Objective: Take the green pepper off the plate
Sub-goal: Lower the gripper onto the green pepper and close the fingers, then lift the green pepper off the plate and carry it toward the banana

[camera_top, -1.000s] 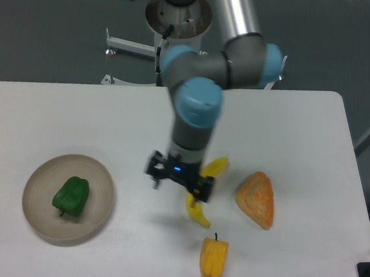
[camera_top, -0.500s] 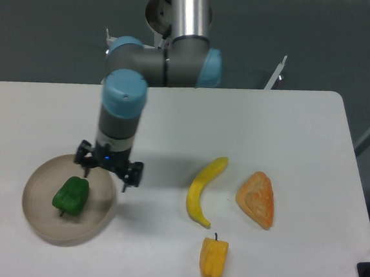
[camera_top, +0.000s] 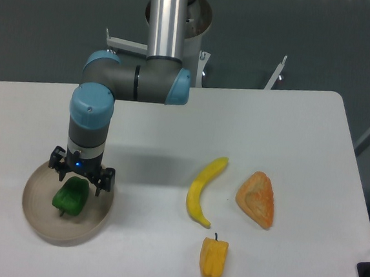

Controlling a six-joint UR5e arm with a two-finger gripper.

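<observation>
Claw (camera_top: 79,180) spread wide just above green pepper (camera_top: 71,195) on plate (camera_top: 42,220); white table (camera_top: 289,134), dark wall behind.

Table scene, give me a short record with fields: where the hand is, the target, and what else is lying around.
hand: the hand is over the plate, open, fingers on either side of the green pepper's top
target: green pepper, lying on the plate, not lifted
plate: beige plate near the table's front left
other items: banana, orange wedge-shaped piece, yellow pepper
surface: white table
</observation>
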